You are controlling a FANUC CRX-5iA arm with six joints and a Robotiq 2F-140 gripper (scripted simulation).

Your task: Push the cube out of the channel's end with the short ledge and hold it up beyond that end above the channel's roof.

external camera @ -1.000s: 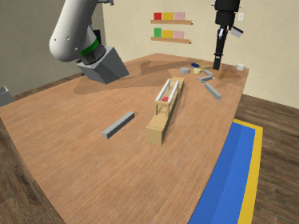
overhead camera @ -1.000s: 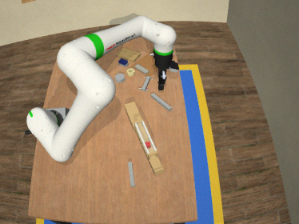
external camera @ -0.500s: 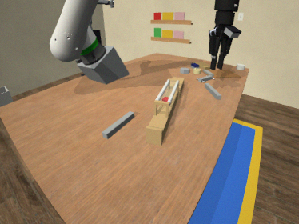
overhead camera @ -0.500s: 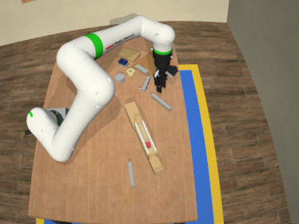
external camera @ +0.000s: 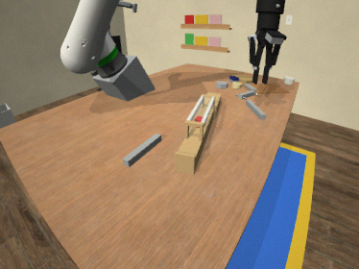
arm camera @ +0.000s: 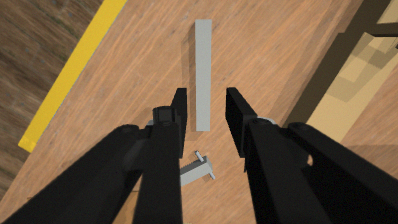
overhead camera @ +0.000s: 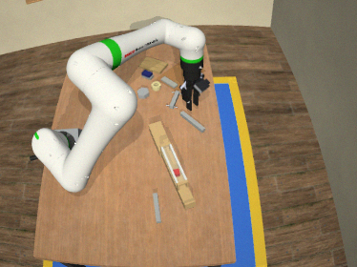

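The wooden channel (overhead camera: 172,162) lies along the middle of the table and also shows in the exterior view (external camera: 199,125). The small red cube (overhead camera: 177,172) sits inside it between two white rails (external camera: 199,119). My gripper (overhead camera: 192,104) (external camera: 259,79) hangs above the table at the far right, well away from the channel. Its fingers stand a little apart with nothing between them. A long grey bar (arm camera: 203,75) (overhead camera: 192,121) lies on the table below and ahead of the fingertips. A grey T-shaped piece (arm camera: 196,170) lies just behind them (overhead camera: 174,100).
Another grey bar (overhead camera: 156,207) lies near the channel's front end. A short grey bar (overhead camera: 168,81), a grey hexagon (overhead camera: 142,92), a cream ring (overhead camera: 156,85) and a blue block (overhead camera: 146,72) just in front of a tan plate lie at the back. A blue and yellow mat (overhead camera: 234,172) borders the table's right side.
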